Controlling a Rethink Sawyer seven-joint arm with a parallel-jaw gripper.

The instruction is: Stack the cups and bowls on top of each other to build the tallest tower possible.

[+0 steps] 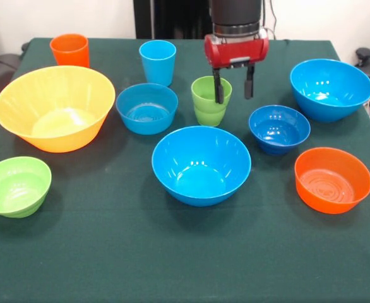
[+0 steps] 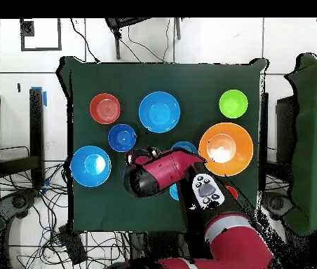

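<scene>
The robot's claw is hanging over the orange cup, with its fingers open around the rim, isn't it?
Not quite. In the front view the gripper hangs at the green cup, fingers open, one in front of the rim. The orange cup stands alone at the far corner.

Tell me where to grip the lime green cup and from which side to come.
Grip the lime green cup by its rim wall, coming straight down from above. It stands upright with its mouth open, and the open gripper already hangs there, one finger at the rim. The lower half is ridged.
</scene>
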